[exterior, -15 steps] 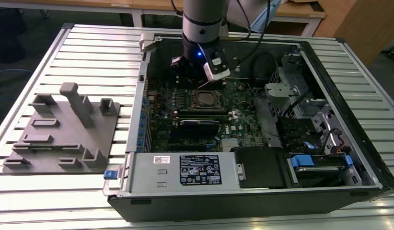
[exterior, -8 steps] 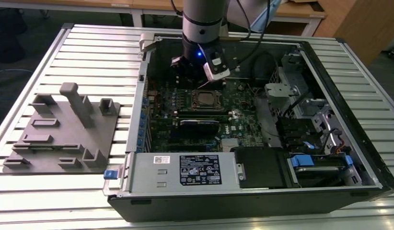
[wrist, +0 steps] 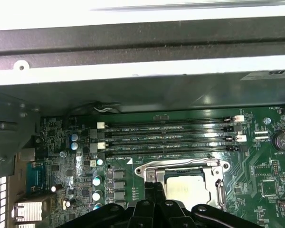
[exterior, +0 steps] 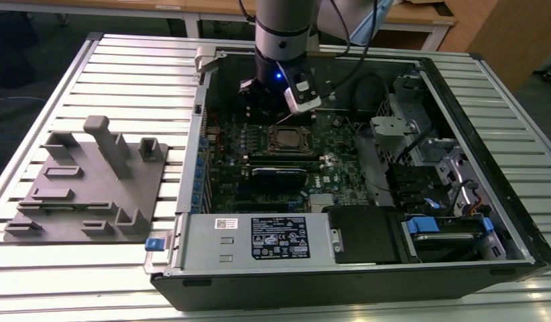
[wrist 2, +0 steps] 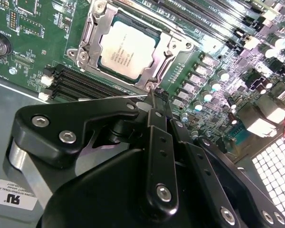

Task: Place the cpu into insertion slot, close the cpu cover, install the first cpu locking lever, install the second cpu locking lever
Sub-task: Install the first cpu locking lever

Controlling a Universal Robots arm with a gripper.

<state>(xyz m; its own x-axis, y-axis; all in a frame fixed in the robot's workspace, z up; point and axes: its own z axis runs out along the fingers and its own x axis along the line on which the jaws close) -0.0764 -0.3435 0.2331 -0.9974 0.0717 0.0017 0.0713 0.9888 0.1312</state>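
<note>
Exterior view: I see the claw (exterior: pixel 277 118) low inside the case (exterior: pixel 495 144) on the counter (exterior: pixel 123 60), just above the slot (exterior: pixel 289 139). Second wrist view: the claw (wrist 2: pixel 154 95) is closed, gripping nothing, tips just beside a corner of the cover (wrist 2: pixel 85 45). The cpu (wrist 2: pixel 128 47) lies seated under the cover. First wrist view: the cpu (wrist: pixel 185 187) sits beside the closed tips.
</note>
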